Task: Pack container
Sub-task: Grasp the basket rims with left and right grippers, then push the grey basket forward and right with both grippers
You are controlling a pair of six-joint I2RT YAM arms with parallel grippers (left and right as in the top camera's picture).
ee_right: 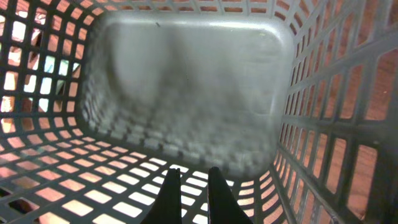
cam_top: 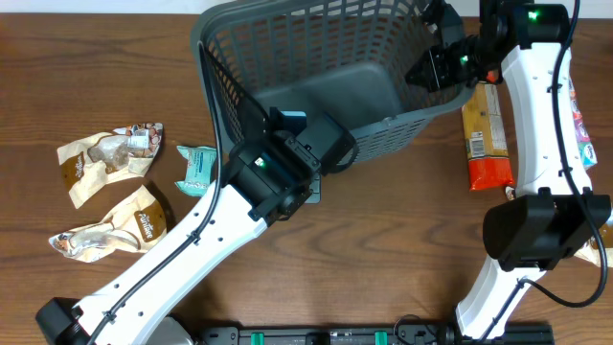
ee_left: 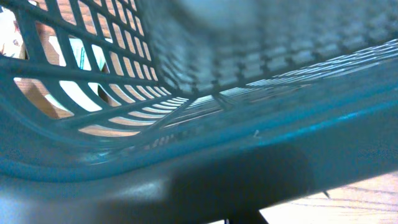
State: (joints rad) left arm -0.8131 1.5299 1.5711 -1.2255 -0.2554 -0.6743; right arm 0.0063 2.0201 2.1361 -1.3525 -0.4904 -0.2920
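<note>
The container [cam_top: 206, 57], a big dark grey lattice basket, stands tilted at the back centre of the table, with nothing in it. My left gripper [cam_top: 324, 146] is at its near rim. In the left wrist view that rim [ee_left: 186, 180] fills the lower frame right at the jaws and hides the fingers. My right gripper [cam_top: 433, 69] reaches in at the right rim. In the right wrist view its fingers [ee_right: 194, 177] are almost together and hold nothing, over the lattice wall, facing the solid bottom [ee_right: 186, 81].
Two brown snack packets [cam_top: 105, 158] [cam_top: 110, 228] and a teal packet [cam_top: 196, 168] lie on the table to the left. An orange and yellow packet [cam_top: 487, 134] lies right of the basket, and another packet [cam_top: 580, 129] shows behind the right arm.
</note>
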